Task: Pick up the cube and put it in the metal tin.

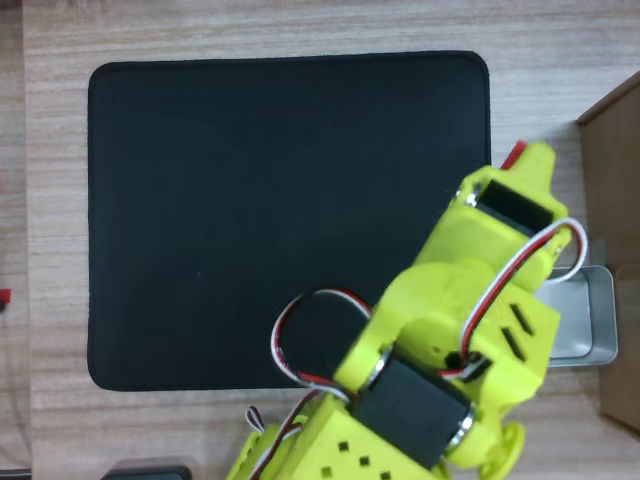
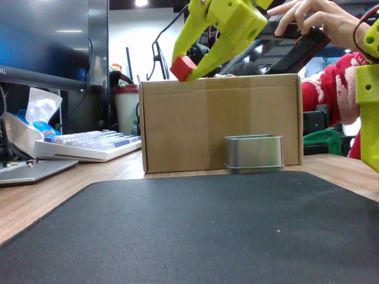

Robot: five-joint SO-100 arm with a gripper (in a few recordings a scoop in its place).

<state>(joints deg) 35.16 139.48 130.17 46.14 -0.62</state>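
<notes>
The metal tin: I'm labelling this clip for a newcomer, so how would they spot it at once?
In the fixed view, find the big brown cardboard box behind the black mat. The metal tin stands on the table against the box's front, low and rectangular with rounded corners. Its shiny silver walls set it apart from the matte box and the red cube held up in the end effector.

In the overhead view the yellow arm (image 1: 450, 330) covers most of the metal tin (image 1: 592, 320), leaving a strip of its right side bare, and the cube (image 1: 514, 153) shows as a thin red edge beside the arm's tip. The brown box (image 1: 615, 260) is cut off by the right edge. In the fixed view the tin (image 2: 253, 152) hides the box's (image 2: 219, 121) lower front, and the pincer (image 2: 190, 65) fingers cover part of the cube (image 2: 183, 67).
</notes>
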